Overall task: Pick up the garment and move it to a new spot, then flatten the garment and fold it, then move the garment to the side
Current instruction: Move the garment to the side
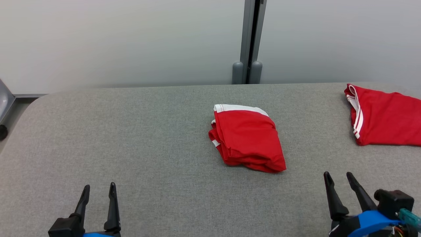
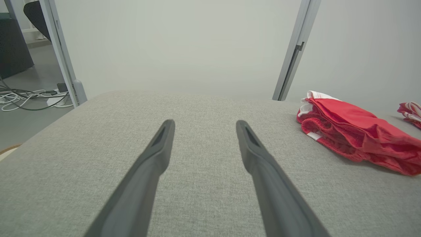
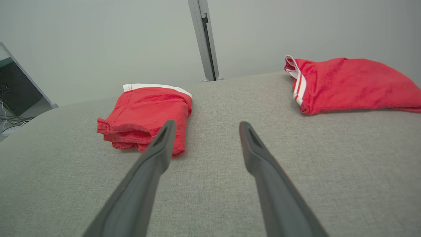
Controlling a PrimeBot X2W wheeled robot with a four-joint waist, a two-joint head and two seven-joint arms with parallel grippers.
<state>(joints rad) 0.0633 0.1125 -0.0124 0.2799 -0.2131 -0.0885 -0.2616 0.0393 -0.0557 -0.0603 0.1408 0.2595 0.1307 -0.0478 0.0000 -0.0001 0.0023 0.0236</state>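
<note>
Both sets of jaws gape empty short of the garment, right gripper nearer than left gripper.

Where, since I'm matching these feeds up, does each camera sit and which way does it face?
Head view: on the robot's head, looking forward and down at the grey table; open left gripper lower left, open right gripper lower right.
Left wrist view: on the left wrist, looking along its fingers across the table.
Right wrist view: on the right wrist, along its fingers; second red garment upper right.
Shared: all three show the folded red garment.
</note>
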